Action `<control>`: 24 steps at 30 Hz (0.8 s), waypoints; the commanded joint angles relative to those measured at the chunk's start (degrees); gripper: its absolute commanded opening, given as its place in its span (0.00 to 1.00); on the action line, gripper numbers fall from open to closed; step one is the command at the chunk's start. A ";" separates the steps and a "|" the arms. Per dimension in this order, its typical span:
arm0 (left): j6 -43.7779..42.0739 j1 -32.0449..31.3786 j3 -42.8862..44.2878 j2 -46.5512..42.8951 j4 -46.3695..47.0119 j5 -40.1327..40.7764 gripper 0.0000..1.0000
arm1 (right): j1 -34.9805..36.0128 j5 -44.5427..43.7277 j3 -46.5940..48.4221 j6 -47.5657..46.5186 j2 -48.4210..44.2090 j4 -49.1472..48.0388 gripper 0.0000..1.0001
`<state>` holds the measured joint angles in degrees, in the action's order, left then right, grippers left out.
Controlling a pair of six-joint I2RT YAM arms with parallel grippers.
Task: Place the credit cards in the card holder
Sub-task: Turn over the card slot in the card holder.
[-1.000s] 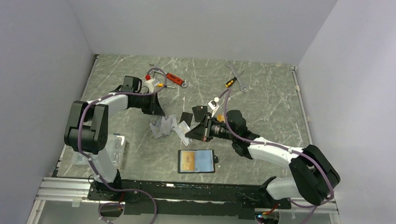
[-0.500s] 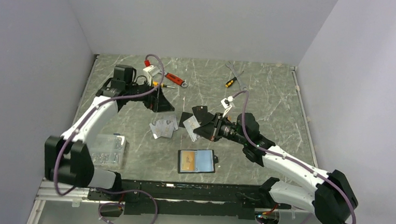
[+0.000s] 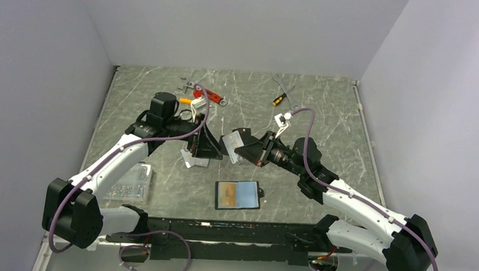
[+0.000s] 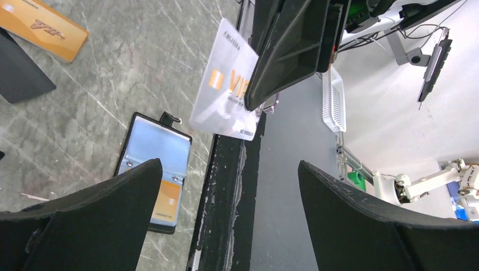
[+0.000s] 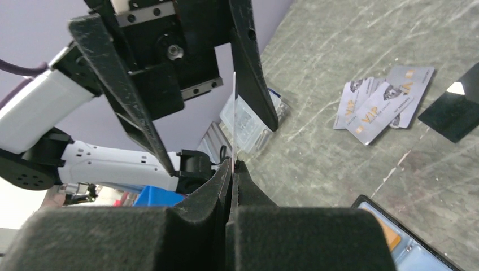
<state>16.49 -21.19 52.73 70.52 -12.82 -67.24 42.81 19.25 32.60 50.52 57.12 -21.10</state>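
While my right gripper (image 5: 233, 165) pinches a silver card (image 4: 223, 84) above the table (image 3: 326, 122), my left gripper (image 3: 210, 147) faces it, fingers spread wide. The card holder (image 3: 249, 196) lies open near the front edge, below both.

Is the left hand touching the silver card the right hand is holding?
Apart. The left wrist view shows the silver card pinched in the right hand, with clear gaps to both fingers of the open left hand.

White arm shells (image 3: 106, 162), black joints (image 3: 72, 210) (purple cables (image 3: 315, 137) along each)
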 commanded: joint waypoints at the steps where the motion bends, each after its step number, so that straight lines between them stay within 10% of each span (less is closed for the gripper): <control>1: 1.68 0.10 1.07 -0.16 3.67 -2.21 0.95 | 0.52 -1.61 1.63 1.58 -1.93 -4.88 0.00; 24: 12.83 3.57 2.03 3.35 16.01 -8.35 0.22 | 3.46 -1.68 1.46 3.32 5.38 -15.43 0.00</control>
<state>28.03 -18.44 52.71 73.14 0.16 -72.86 45.89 16.99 32.67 53.82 62.04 -32.51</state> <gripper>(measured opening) 0.250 0.009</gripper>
